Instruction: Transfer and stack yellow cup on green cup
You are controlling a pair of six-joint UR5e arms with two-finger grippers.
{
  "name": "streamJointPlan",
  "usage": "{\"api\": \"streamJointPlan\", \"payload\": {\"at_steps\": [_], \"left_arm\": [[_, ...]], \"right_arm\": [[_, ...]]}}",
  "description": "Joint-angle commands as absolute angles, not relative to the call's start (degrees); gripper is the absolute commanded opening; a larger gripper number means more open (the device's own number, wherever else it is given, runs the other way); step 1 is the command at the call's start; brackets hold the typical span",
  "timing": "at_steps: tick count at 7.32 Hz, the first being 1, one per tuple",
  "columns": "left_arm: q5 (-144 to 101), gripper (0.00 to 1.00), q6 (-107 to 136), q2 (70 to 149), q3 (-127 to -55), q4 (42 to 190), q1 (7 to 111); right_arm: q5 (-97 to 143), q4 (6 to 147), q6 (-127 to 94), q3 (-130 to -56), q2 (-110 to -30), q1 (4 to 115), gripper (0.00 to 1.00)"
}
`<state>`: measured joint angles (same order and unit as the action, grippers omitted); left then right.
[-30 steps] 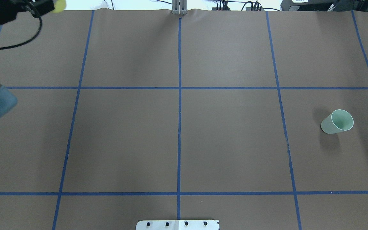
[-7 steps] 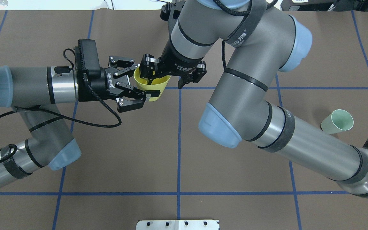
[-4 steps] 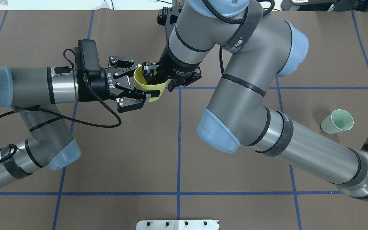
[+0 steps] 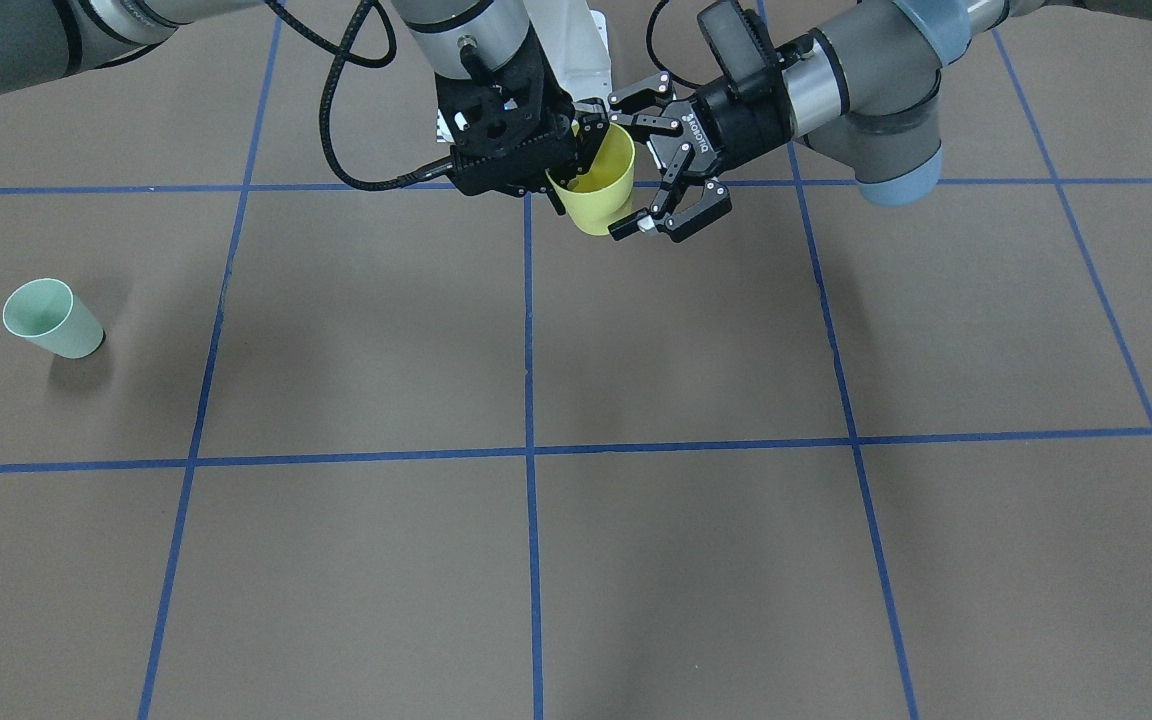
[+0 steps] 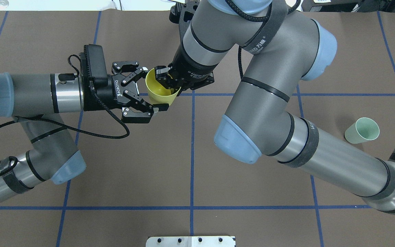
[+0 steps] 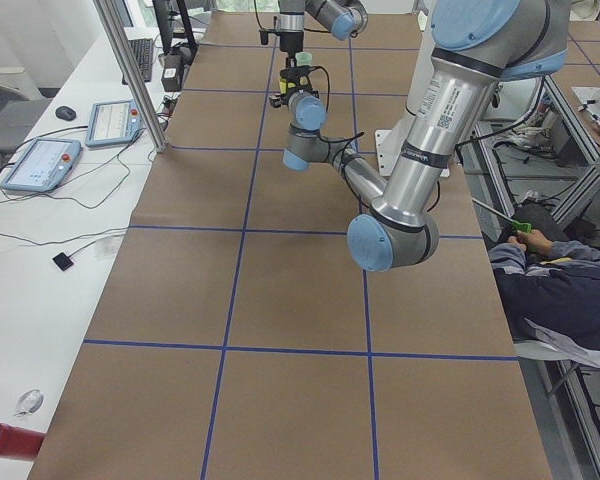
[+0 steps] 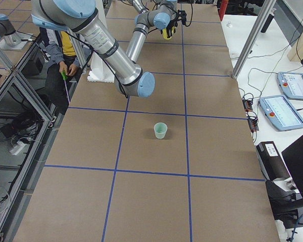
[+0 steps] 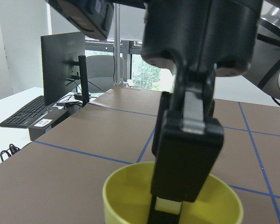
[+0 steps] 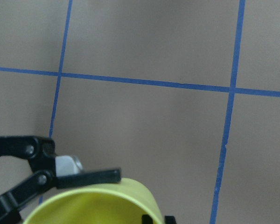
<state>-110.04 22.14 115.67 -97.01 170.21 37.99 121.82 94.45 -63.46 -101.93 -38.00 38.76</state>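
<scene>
The yellow cup (image 5: 158,91) hangs tilted above the table centre, between both grippers; it also shows in the front view (image 4: 596,195). My right gripper (image 5: 170,80) comes down from above and is shut on the cup's rim, with one finger (image 8: 186,154) inside the cup. My left gripper (image 5: 153,88) reaches in from the left, and its open fingers (image 9: 88,176) are spread on either side of the cup. The green cup (image 5: 362,130) (image 4: 48,320) stands upright, alone, on the table's right side, far from both grippers.
Blue tape lines divide the brown table into a grid. A metal plate (image 5: 190,241) sits at the near edge. A seated operator is beside the table. The right arm's long links span the table above the area between centre and green cup.
My right gripper's fingers have closed onto the yellow cup's rim. My left gripper's fingers have spread wider, and the cup has tilted slightly.
</scene>
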Motion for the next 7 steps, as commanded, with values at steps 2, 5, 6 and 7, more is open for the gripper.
{"api": "streamJointPlan", "payload": {"at_steps": [2, 5, 6, 7], "left_arm": [[-110.04, 0.99, 22.06, 115.40, -96.16, 170.24, 37.97], [-109.95, 0.99, 22.23, 115.40, -95.45, 170.16, 38.06], [-109.78, 0.99, 22.76, 114.53, -95.19, 169.63, 38.06], [-109.25, 0.99, 22.76, 111.30, -94.40, 169.54, 38.14]], "right_arm": [[121.82, 94.66, -63.46, -102.22, -39.28, 40.68, 0.00], [121.90, 95.44, -63.46, -103.09, -42.96, 48.57, 0.00], [122.08, 95.45, -63.46, -103.44, -45.15, 51.65, 0.00], [121.99, 95.45, -63.46, -103.53, -47.44, 54.12, 0.00]]}}
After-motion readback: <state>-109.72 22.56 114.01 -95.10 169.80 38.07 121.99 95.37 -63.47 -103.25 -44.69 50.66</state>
